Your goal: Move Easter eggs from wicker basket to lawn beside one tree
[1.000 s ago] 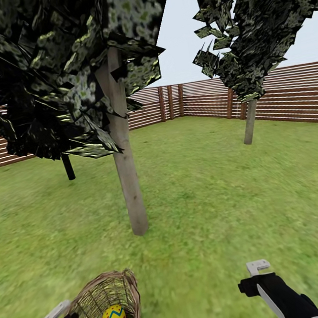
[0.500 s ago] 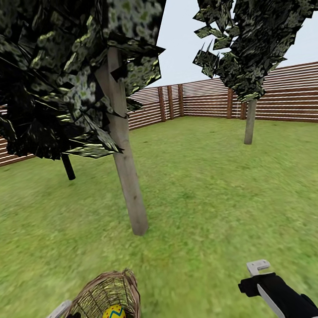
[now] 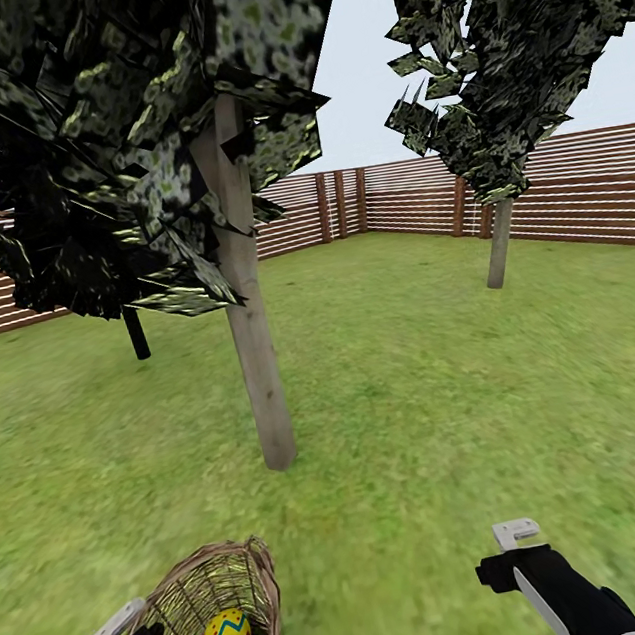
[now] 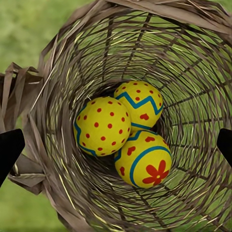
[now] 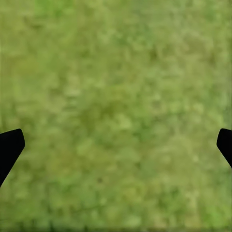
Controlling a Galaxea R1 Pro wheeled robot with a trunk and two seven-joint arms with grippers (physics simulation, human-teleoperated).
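Slightly lower than a second ago, the left gripper (image 4: 116, 145) hangs spread above the basket (image 3: 208, 580) on the lawn (image 3: 418, 384), three eggs (image 4: 123, 130) inside. Right gripper (image 5: 116, 145) is spread over grass, near the tree (image 3: 259, 366).

Head faces tree (image 3: 261, 366); wrists look (probably) straight down.

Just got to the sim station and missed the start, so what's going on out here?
The robot stands on the lawn before a pale-trunked tree. Its left gripper, open, hangs over the wicker basket, and all three Easter eggs lie at the bottom, none picked up. The right gripper, also open, hangs over bare grass with nothing in it.
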